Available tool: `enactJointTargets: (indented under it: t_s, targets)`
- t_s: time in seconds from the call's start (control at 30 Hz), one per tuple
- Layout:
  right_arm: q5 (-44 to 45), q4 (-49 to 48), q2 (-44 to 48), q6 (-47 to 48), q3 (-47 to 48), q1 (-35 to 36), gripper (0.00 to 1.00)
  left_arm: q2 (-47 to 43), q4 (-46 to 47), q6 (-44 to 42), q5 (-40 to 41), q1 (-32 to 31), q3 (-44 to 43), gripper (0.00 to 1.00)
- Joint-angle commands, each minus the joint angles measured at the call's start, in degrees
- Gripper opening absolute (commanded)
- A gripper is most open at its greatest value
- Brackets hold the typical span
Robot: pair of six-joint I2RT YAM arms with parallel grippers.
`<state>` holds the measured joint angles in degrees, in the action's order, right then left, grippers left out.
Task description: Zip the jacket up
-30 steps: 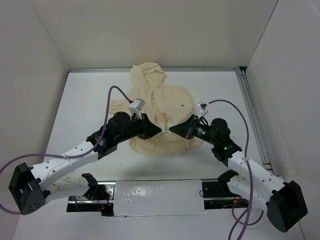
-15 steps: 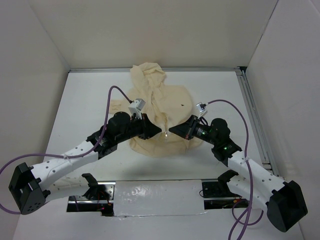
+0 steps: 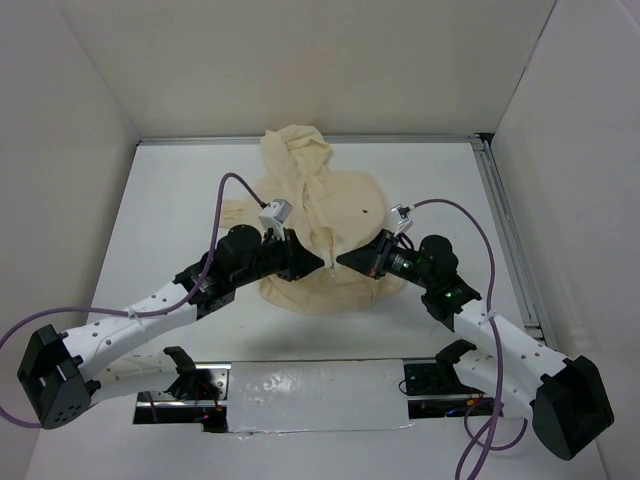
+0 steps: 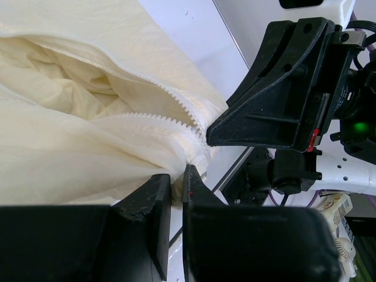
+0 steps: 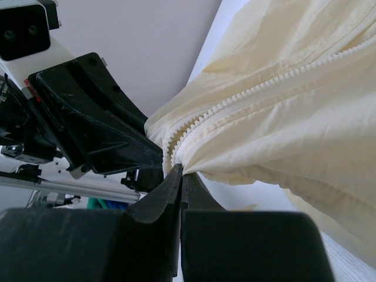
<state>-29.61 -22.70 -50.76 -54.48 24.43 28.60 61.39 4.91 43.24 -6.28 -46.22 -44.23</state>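
The cream hooded jacket (image 3: pixel 325 205) lies on the white table, hood at the far end and front zipper facing up. My left gripper (image 3: pixel 318 262) is shut on the jacket's left front edge by the zipper teeth (image 4: pixel 176 106). My right gripper (image 3: pixel 343 258) is shut on the right front edge beside its zipper teeth (image 5: pixel 247 94). The two grippers face each other low on the jacket, nearly touching. The jacket fills part of the left wrist view (image 4: pixel 70 129) and the right wrist view (image 5: pixel 294 76). The zipper is open above the grippers.
White walls enclose the table (image 3: pixel 170 200) on three sides. A metal rail (image 3: pixel 510 240) runs along the right edge. A shiny taped strip (image 3: pixel 315 385) lies at the near edge between the arm bases.
Both grippers have barely moved, staying pinched on the jacket's lower front edges. The fabric between them has barely moved.
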Motion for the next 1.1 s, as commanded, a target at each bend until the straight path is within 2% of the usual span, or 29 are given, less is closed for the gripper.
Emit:
enactJointTargets:
  t_s: [0.0, 0.3, 0.67, 1.07]
  targets:
    - [-1.9, -3.2, 0.1, 0.2, 3.0, -0.2, 0.0, -0.5, 3.0, -1.2, -0.3, -0.5, 0.1, 0.0]
    - [-0.8, 1.2, 2.8, 1.0, 1.9, -0.3, 0.0, -2.9, 2.7, -0.7, 2.9, -0.5, 0.2, 0.0]
    - [-1.7, -2.6, 1.7, -1.1, 2.0, -0.1, 0.0, -2.3, 3.6, -1.7, 1.4, -0.5, 0.4, 0.0]
    - [-1.7, -2.5, 2.2, -1.6, 2.3, -0.4, 0.0, -1.6, 4.1, -1.8, 1.1, -0.6, 0.7, 0.0]
